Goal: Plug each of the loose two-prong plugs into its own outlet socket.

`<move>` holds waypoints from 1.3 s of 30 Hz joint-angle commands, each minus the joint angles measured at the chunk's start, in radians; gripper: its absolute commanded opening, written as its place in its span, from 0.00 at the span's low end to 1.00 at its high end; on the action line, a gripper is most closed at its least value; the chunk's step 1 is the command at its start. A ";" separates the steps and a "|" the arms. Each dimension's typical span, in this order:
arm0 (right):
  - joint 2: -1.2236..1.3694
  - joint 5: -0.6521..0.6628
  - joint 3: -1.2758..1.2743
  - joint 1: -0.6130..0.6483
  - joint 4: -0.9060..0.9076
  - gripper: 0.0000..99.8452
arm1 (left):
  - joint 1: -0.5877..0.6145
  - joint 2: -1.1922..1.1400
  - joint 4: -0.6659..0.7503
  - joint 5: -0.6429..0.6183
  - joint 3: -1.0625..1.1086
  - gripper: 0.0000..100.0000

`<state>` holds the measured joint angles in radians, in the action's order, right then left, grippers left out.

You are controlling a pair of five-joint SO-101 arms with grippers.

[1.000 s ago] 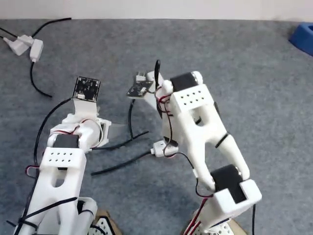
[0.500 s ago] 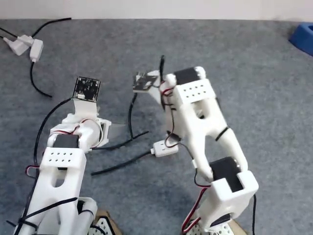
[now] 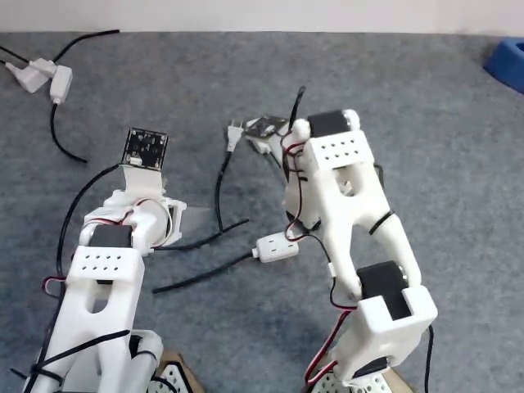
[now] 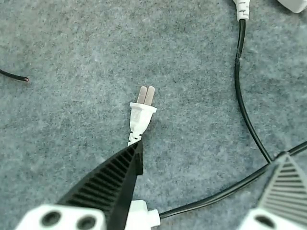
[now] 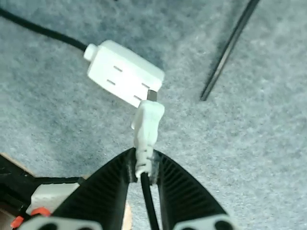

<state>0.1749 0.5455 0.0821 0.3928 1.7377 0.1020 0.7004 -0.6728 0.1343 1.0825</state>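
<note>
The right hand [image 5: 144,158] is clamping a white plug [image 5: 147,122], its prongs still in the air above the outlet socket [image 5: 122,76]; the left hand [image 4: 211,151] is hovering, fingers apart, over a second plug [image 4: 141,115]

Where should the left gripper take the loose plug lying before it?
Grip the white plug body across its width, behind the flange, coming from above at the cord end. It lies flat with prongs pointing away from the left gripper, so they'd likely stay free for insertion.

A prong of the held plug [image 5: 147,125] was visible against the outlet block [image 5: 125,73] (not inserted); a blue object [image 3: 509,64] was cropped
</note>
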 commanded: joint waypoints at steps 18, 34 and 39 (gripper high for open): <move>-0.005 -0.029 -0.027 0.025 -0.008 0.01 | -0.010 0.002 0.015 0.006 -0.004 0.40; 0.085 -0.023 -0.018 0.024 -0.041 0.01 | -0.010 0.002 0.015 0.006 -0.004 0.40; 0.094 -0.023 0.051 0.021 -0.027 0.01 | -0.010 0.002 0.015 0.006 -0.004 0.40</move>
<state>0.2839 0.5271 0.0667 0.4066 1.7008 0.1020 0.7004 -0.6728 0.1343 1.0825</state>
